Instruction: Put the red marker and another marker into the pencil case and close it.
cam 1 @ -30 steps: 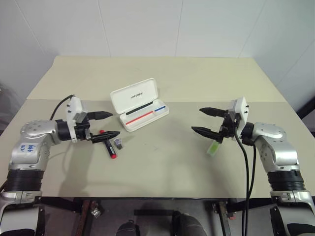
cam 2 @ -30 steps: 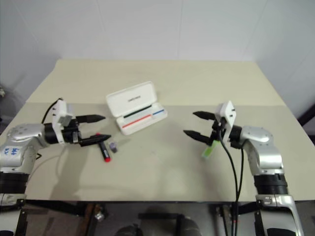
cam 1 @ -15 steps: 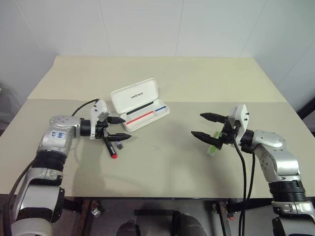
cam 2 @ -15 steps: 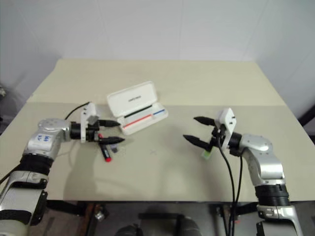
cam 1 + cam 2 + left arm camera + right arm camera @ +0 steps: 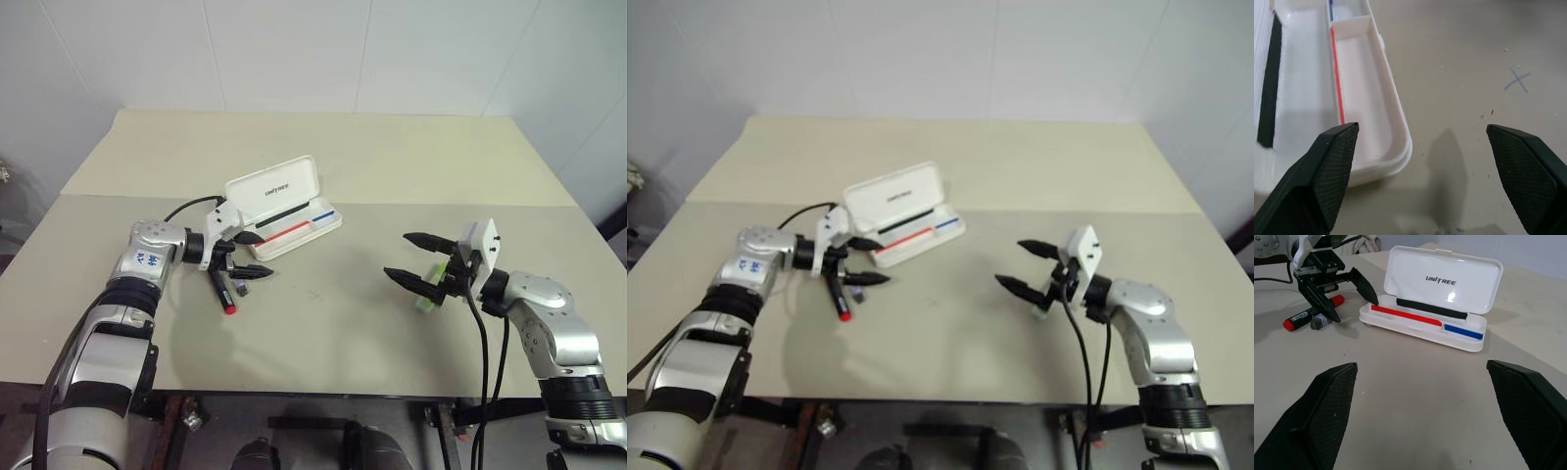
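The pencil case (image 5: pixel 284 207) lies open on the counter (image 5: pixel 323 147), left of the middle and well away from every edge, with its lid standing up toward the far edge. So the tray is free to receive the markers, and I see no marker in it yet.

The red marker (image 5: pixel 221 292) lies flat on the counter just on the near side of the case's left end, toward the near-left corner. A small grey block (image 5: pixel 236 289) rests just beside it.

The left gripper (image 5: pixel 250 257) hangs above this marker and close to the case's left end. Its jaws are released and spread wide, grasping nothing. I judge that it is placed here to come down on the red marker, because the way from there into the tray is short.

The green marker (image 5: pixel 424 298) lies toward the near-right part of the counter, well apart from the case. The right gripper (image 5: pixel 412 258) hovers over it with jaws also released and empty, probably so that it can take this marker.
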You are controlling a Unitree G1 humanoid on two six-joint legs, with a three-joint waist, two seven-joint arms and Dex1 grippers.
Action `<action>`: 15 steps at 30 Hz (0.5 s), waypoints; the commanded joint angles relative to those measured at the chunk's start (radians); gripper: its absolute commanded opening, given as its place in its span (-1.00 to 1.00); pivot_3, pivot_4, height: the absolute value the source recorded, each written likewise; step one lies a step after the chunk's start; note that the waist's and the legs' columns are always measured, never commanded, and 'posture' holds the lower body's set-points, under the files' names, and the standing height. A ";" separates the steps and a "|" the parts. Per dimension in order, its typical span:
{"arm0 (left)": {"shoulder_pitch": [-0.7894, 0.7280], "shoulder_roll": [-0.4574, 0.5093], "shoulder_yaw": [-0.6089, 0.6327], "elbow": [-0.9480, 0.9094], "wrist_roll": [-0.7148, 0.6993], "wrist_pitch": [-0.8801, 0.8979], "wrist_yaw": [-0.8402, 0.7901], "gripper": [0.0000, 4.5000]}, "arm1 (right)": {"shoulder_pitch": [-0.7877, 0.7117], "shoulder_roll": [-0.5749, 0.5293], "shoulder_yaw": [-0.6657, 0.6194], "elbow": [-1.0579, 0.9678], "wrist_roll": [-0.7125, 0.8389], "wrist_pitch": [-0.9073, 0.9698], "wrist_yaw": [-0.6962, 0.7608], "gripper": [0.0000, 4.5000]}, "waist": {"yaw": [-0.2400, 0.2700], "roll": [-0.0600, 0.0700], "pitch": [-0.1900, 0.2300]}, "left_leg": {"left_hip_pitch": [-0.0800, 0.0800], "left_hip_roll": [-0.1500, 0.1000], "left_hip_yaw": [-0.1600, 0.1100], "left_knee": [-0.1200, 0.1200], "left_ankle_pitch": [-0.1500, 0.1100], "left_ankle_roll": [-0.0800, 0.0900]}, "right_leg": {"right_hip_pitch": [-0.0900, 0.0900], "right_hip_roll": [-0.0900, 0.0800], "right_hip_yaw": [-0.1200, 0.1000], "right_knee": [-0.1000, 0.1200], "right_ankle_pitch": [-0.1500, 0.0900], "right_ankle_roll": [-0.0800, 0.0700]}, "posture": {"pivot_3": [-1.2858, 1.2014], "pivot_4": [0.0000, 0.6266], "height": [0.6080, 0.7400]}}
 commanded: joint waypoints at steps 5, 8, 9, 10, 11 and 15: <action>-0.047 -0.016 0.007 -0.029 0.004 -0.025 -0.046 0.98 | 0.003 -0.003 -0.030 -0.036 0.023 -0.018 -0.009 1.00 | -0.001 0.000 0.000 | 0.000 0.000 0.000 0.000 0.000 0.000 | 0.000 0.000 0.000 0.000 0.000 0.000 | 0.03 -0.52 1.00; -0.052 -0.025 -0.005 0.004 0.026 -0.037 -0.044 0.98 | 0.005 -0.004 -0.029 -0.037 0.022 -0.019 -0.009 1.00 | -0.001 0.000 0.000 | 0.000 0.000 0.000 0.000 0.000 0.000 | 0.000 0.000 0.000 0.000 0.000 0.000 | 0.03 -0.52 1.00; -0.055 -0.029 -0.009 0.021 0.036 -0.043 -0.040 0.98 | 0.004 -0.004 -0.029 -0.036 0.021 -0.020 -0.008 1.00 | -0.001 0.000 0.000 | 0.000 0.000 0.000 0.000 0.000 0.000 | 0.000 0.000 0.000 0.000 0.000 0.000 | 0.03 -0.52 1.00; -0.057 -0.031 -0.010 0.031 0.042 -0.047 -0.038 0.98 | 0.003 -0.003 -0.028 -0.037 0.020 -0.020 -0.009 1.00 | 0.000 0.000 0.000 | 0.000 0.000 0.000 0.000 0.000 0.000 | 0.000 0.000 0.000 0.000 0.000 0.000 | 0.03 -0.52 1.00; -0.059 -0.033 -0.009 0.041 0.047 -0.050 -0.037 0.98 | 0.002 -0.003 -0.028 -0.037 0.020 -0.019 -0.010 1.00 | 0.000 0.000 0.000 | 0.000 0.000 0.000 0.000 0.000 0.000 | 0.000 0.000 0.000 0.000 0.000 0.000 | 0.03 -0.52 1.00; -0.085 -0.062 -0.010 0.109 0.072 -0.075 -0.024 0.98 | -0.001 -0.002 -0.025 -0.037 0.016 -0.020 -0.012 1.00 | 0.000 0.000 0.000 | 0.000 0.000 0.000 0.000 0.000 0.000 | 0.000 0.000 0.000 0.000 0.000 0.000 | 0.03 -0.52 1.00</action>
